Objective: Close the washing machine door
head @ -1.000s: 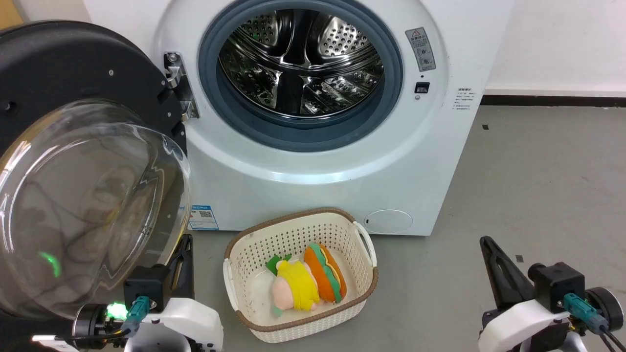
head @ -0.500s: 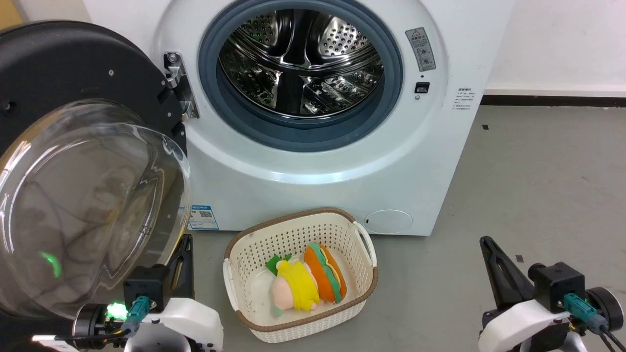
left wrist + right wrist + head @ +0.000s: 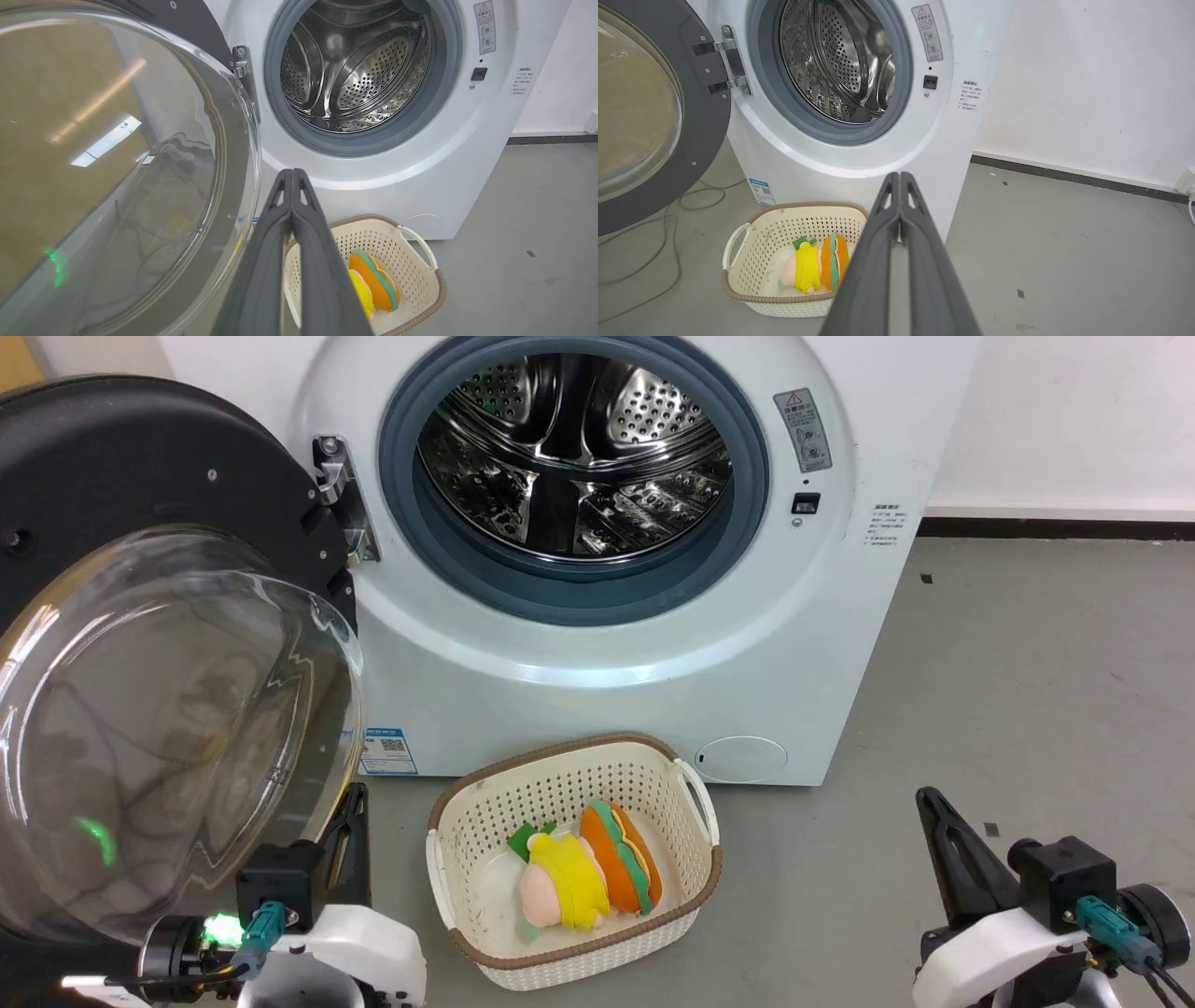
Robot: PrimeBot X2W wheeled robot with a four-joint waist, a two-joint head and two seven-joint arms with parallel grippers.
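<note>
The left gripper (image 3: 292, 173) has its two dark fingers pressed flat together with nothing between them. It points at the lower front of the washing machine (image 3: 607, 653) and sits just beside the bulging glass of the washing machine door (image 3: 168, 663). The right gripper (image 3: 900, 176) is likewise pinched tight and empty, low on the robot's right and well apart from the door. The door hangs wide open on the machine's left side, carried by a metal hinge (image 3: 341, 495), with its inner face and glass bowl turned toward the robot. It looks stiff and fairly heavy and should swing freely on that hinge, so it needs a push rather than a grasp. The glass is smooth and rounded and a finger would likely slide off it. The black rim, at the edge farthest from the hinge, is the better place to press, and the closed fingers would serve as a pusher. A firm last shove will probably be needed for the catch to seat in the latch slot (image 3: 806, 503) to the right of the steel drum (image 3: 569, 457). A cream basket (image 3: 560, 747) holding plush toys (image 3: 588, 873) stands on the floor (image 3: 1027, 691) just before the machine, under the opening. Whether the door's lower rim passes over it I cannot tell, and a sweeping forearm could knock it. A cable (image 3: 668, 219) lies on the floor below the door.
</note>
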